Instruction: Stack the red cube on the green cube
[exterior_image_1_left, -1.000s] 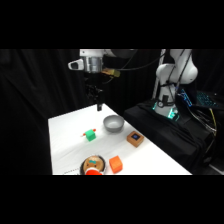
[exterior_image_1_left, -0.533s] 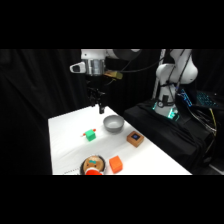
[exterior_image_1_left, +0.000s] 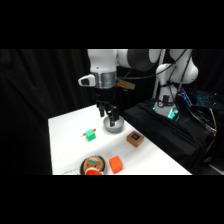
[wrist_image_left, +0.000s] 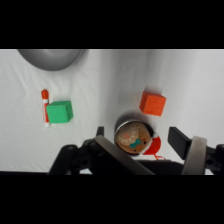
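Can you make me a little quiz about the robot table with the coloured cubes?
1. True or false: the red cube already sits on top of the green cube.
2. In the side view, which thing stands nearest the grey bowl? A) the round wooden toy B) the gripper C) the red cube
3. Fill in: the brown block has a ____ top.

Key:
1. False. The two cubes lie apart on the white table.
2. B. The gripper hangs up by the bowl, far from the red cube.
3. Blue.
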